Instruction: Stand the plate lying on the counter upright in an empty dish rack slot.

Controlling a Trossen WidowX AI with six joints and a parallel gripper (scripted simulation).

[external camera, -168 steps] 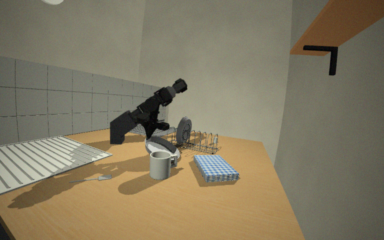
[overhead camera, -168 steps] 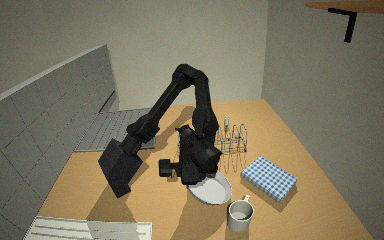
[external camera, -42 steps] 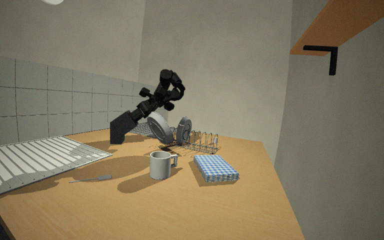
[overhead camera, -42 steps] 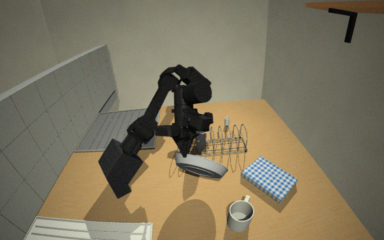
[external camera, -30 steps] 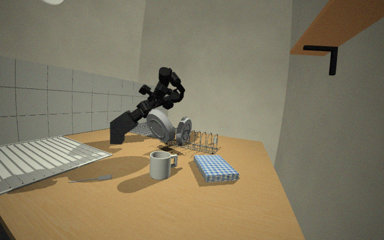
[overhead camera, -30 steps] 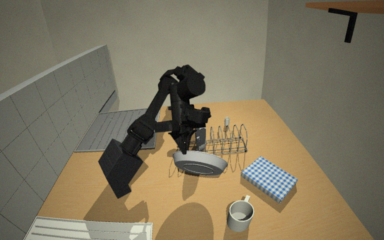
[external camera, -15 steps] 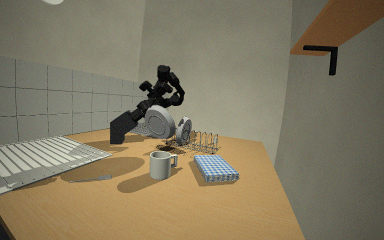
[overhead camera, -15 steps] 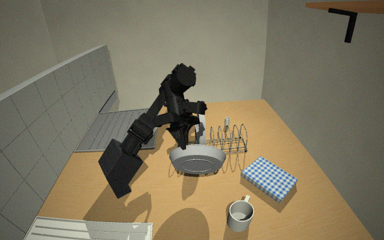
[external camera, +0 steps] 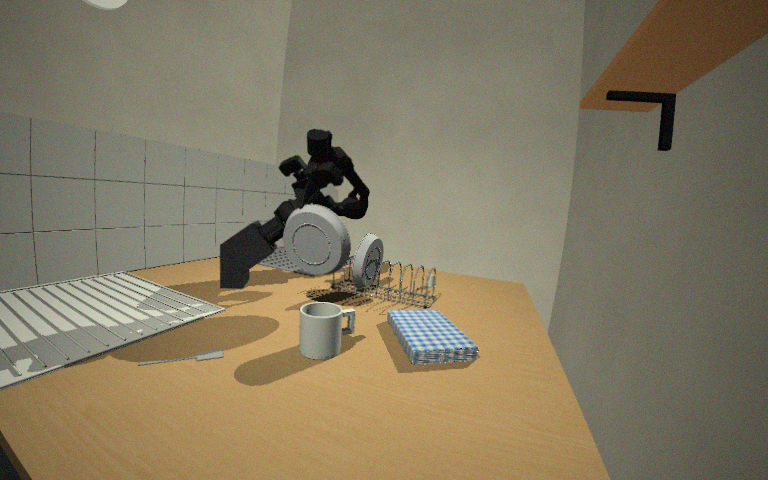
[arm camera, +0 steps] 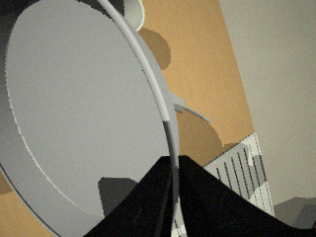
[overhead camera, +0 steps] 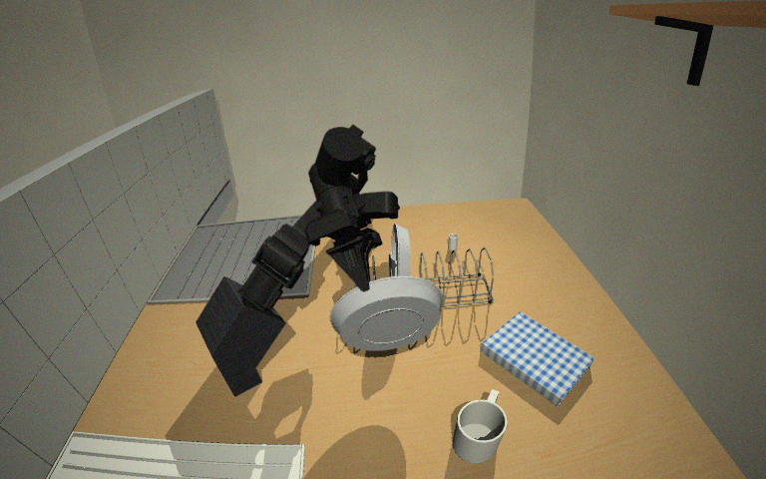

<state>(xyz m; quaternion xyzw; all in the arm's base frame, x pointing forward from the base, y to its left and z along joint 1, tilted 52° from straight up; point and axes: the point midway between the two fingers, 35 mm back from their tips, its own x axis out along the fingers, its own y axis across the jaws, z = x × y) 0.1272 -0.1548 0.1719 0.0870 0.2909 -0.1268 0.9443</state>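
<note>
My gripper (overhead camera: 364, 286) (arm camera: 174, 165) is shut on the rim of a grey plate (overhead camera: 386, 321) (external camera: 315, 240) (arm camera: 79, 113). The plate hangs tilted in the air, clear of the counter, in front of the left end of the wire dish rack (overhead camera: 458, 299) (external camera: 400, 287). Its underside with the foot ring faces the top and exterior views. A second grey plate (overhead camera: 401, 250) (external camera: 368, 261) stands upright in a slot near the rack's left end, just behind the held plate. The slots to the right of it are empty. The rack stands level on the counter.
A grey mug (overhead camera: 479, 432) (external camera: 321, 331) (arm camera: 125, 0) and a folded blue checked cloth (overhead camera: 537, 355) (external camera: 431, 336) lie in front of the rack. A small white cylinder (overhead camera: 452, 241) stands behind it. Ribbed drain boards (overhead camera: 225, 253) (external camera: 84, 311) lie at the left, and a knife (external camera: 186, 356) beside one.
</note>
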